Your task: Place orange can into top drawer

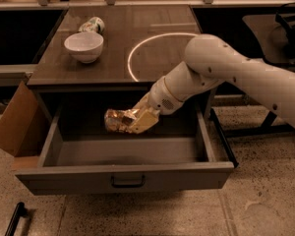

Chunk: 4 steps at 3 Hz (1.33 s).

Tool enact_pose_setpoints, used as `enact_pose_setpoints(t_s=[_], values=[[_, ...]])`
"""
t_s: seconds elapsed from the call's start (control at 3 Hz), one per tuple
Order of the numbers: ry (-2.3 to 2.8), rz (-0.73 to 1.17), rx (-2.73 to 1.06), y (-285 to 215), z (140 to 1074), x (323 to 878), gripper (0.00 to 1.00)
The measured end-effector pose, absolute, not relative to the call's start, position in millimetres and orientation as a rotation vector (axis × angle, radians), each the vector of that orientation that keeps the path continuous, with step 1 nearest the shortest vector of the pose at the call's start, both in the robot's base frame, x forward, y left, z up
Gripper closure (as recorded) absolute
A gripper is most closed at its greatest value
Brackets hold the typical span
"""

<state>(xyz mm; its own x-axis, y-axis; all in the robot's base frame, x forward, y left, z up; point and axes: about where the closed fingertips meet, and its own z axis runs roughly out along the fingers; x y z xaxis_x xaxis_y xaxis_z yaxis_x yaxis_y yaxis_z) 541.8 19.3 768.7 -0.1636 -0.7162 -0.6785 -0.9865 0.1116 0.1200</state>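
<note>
The gripper [139,122], clamped on the crushed, shiny gold-orange metal can [118,120], hangs over the open, wide grey top drawer [78,177]; only the release is left

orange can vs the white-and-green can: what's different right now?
Look: the orange can is crushed and shiny gold-orange; the white-and-green can is pale with green.
Place: the orange can is held in the tool above the open top drawer; the white-and-green can lies untouched on the tabletop behind the white bowl.
Both are drink cans.
</note>
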Motion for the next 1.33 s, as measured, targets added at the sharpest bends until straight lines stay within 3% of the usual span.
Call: enact_pose_setpoints(t_s=[0.67,1.33], values=[[1.998,0.773,-1.642,22.7,752.9,541.4,1.00],[2.237,0.699,-1.385,17.1,681.8,571.7,1.00]])
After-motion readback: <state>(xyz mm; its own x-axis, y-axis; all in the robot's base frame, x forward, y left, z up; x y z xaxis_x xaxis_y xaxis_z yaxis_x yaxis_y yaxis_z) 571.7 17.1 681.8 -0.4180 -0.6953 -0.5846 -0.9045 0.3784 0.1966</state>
